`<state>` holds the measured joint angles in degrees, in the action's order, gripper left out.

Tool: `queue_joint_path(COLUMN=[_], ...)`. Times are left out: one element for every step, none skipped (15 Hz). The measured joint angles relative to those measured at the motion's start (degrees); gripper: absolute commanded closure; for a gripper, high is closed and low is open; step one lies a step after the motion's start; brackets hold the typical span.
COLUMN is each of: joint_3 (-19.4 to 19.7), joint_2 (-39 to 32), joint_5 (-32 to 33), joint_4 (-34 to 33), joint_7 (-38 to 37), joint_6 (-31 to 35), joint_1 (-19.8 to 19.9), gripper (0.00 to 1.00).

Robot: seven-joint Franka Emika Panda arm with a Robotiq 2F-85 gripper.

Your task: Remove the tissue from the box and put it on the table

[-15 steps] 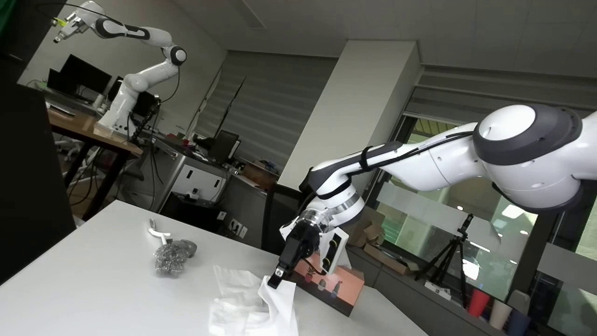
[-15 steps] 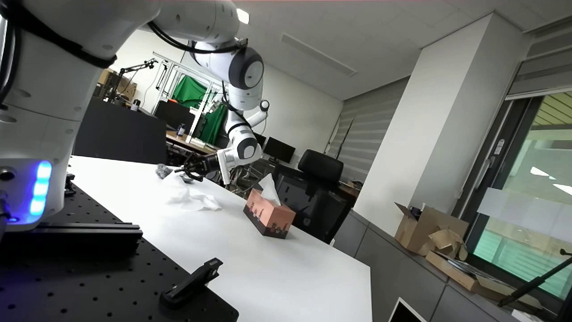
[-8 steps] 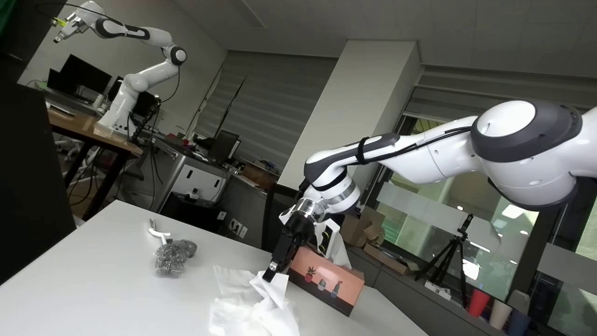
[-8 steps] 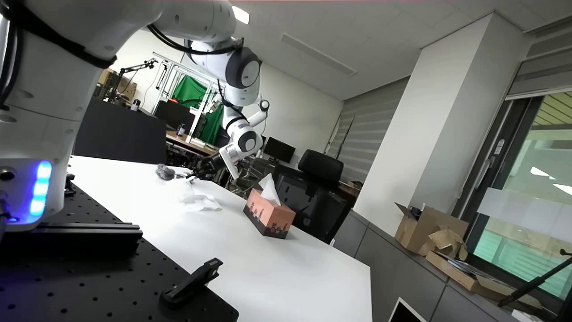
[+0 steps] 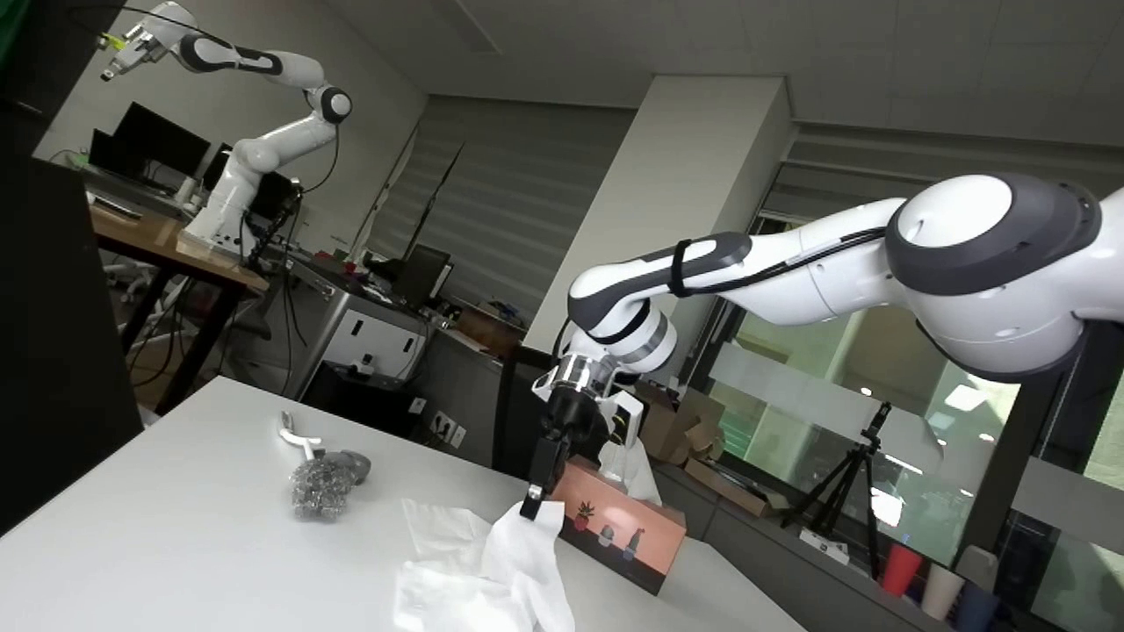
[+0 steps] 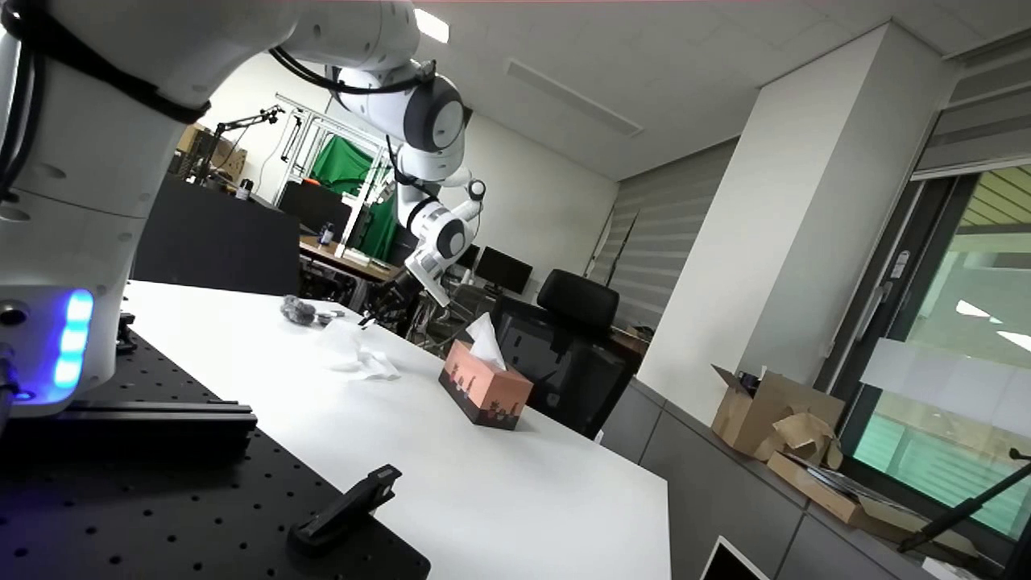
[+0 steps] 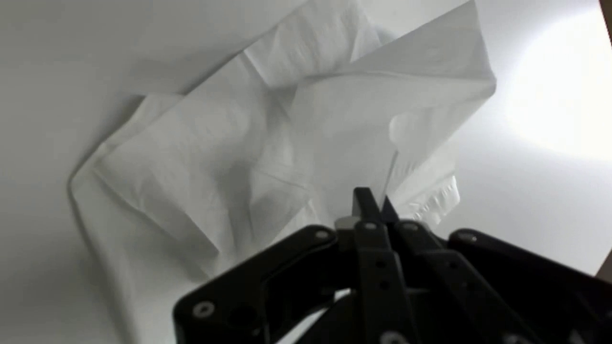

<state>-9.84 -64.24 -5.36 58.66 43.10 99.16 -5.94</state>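
- tissue (image 5: pixel 527 566): already out of the box (image 6: pixel 486 388), on the table (image 5: pixel 219 500); most of it lies loosely folded there, one part rising to the fingertips (image 7: pixel 367 205). layers overlap; one sheet or several, cannot tell.
- gripper (image 7: pixel 377 208): tips together. in the wrist view a thin edge of the tissue runs in between them; judged clamped on the tissue.
- key relation: the tissue lies below the gripper; in the wrist view its bulk spreads ahead and to the left of the tips. no clear long axis in the folds, though the upper flap slants toward the top right there.
- box: in an exterior view it stands on the table, well apart from the tips, with another tissue (image 6: pixel 486 342) standing in its slot.
- arm (image 5: pixel 843 272): the only one at this table, so no question of which is nearer. in an exterior view it reaches in from the right edge, arched high, its end bent down, gripper aimed at the table with some lean; the view looks tilted, so true angle uncertain.
- judgement: placing step, nearly done. next move likely calls for parting the tips low over the table, then a straight lift; risk that the tissue clings to a tip and drags.
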Motion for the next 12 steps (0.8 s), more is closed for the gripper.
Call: queue_joint_path(joint_3=[0.8, 1.5, 2.3, 3.2, 4.2, 5.0, 5.8, 6.5, 7.1, 7.6, 8.1, 8.5], joint_2=[0.3, 0.7, 1.0, 1.2, 1.4, 1.4, 1.4, 1.4, 1.4, 1.4, 1.4, 1.4], joint_5=[1.0, 2.0, 3.2, 4.5, 5.6, 6.6, 7.4, 8.0, 8.4, 8.8, 8.9, 9.0], joint_4=[-0.2, -0.4, -0.4, -0.4, -0.4, -0.4, -0.4, -0.4, -0.4, -0.4, -0.4, -0.4], joint_7=[-0.4, -0.8, -1.4, -2.0, -2.7, -3.4, -4.2, -5.0, -5.7, -6.4, -7.0, -7.4], joint_6=[0.0, 0.2, 1.1, 2.4, 3.7, 5.0, 6.0, 6.8, 7.4, 7.9, 8.2, 8.5], joint_1=[-0.6, -1.2, -1.8, -2.6, -3.4, -4.1, -4.9, -5.5, -6.1, -6.6, -7.0, -7.4], gripper=[0.99, 0.92, 0.75, 0.68, 0.60, 0.54, 0.48, 0.40, 0.34, 0.28, 0.20, 0.14])
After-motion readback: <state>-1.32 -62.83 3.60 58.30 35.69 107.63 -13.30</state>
